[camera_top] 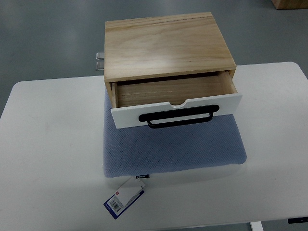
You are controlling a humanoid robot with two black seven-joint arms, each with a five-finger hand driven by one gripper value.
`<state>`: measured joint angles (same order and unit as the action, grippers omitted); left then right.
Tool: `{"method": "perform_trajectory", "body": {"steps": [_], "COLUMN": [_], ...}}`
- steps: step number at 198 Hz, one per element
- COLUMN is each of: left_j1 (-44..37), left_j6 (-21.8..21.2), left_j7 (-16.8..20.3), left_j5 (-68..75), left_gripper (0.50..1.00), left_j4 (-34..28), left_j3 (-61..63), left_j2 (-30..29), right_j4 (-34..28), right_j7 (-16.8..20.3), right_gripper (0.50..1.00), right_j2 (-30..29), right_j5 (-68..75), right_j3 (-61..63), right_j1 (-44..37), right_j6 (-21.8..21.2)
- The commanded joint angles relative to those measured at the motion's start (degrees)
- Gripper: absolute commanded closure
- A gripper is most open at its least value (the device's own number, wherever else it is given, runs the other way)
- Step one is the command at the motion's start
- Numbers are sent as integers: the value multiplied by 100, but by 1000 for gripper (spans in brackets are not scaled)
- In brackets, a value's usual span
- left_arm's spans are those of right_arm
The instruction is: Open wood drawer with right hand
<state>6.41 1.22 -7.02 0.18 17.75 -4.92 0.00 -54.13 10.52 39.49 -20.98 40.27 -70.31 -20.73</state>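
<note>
- At table centre, toward 12 o'clock: wood drawer box (pixel 166 43) sits on a blue-grey cushion pad (pixel 173 144), which lies on the white table (pixel 48 144).
- Drawer (pixel 175 103) stands partly pulled out toward 6 o'clock; white front panel carries a black bar handle (pixel 179 117).
- Drawer interior: bare wood floor visible, nothing seen inside; rear portion hidden under the box top.
- Neither robot hand is in view, so finger state cannot be told.
- Judgement: opening looks largely done. If further travel is wanted, hook right-hand fingers under the handle from 3 o'clock and pull straight toward 6 o'clock, level, so the box does not slide on the soft pad.
- Product tag (pixel 122 199) hangs off the pad's 7 o'clock corner.
</note>
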Motion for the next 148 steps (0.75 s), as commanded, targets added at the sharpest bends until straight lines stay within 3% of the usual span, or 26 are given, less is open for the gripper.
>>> {"method": "perform_trajectory", "body": {"steps": [1, 30, 48, 102, 148], "left_j1": [0, 0, 0, 0, 0], "left_j6": [1, -8, -17, -25, -34], "left_j7": [-1, -9, -9, -9, -9], "left_j5": [-1, -1, -1, -1, -1], "left_gripper": [500, 500, 500, 500, 500], "left_j4": [0, 0, 0, 0, 0], "left_j3": [0, 0, 0, 0, 0], "left_j2": [0, 0, 0, 0, 0], "right_j4": [412, 1036, 1361, 1853, 2029], "right_j7": [-920, -2106, -2519, -2590, -2590], "right_gripper": [558, 558, 558, 556, 556], "right_j2": [-337, -1022, -1453, -2340, -2552], "right_j5": [7, 24, 208, 1316, 1545], "right_j3": [816, 1387, 1668, 2618, 2732], "right_j1": [993, 1907, 2197, 2645, 2716], "right_j6": [210, 236, 236, 201, 148]}}
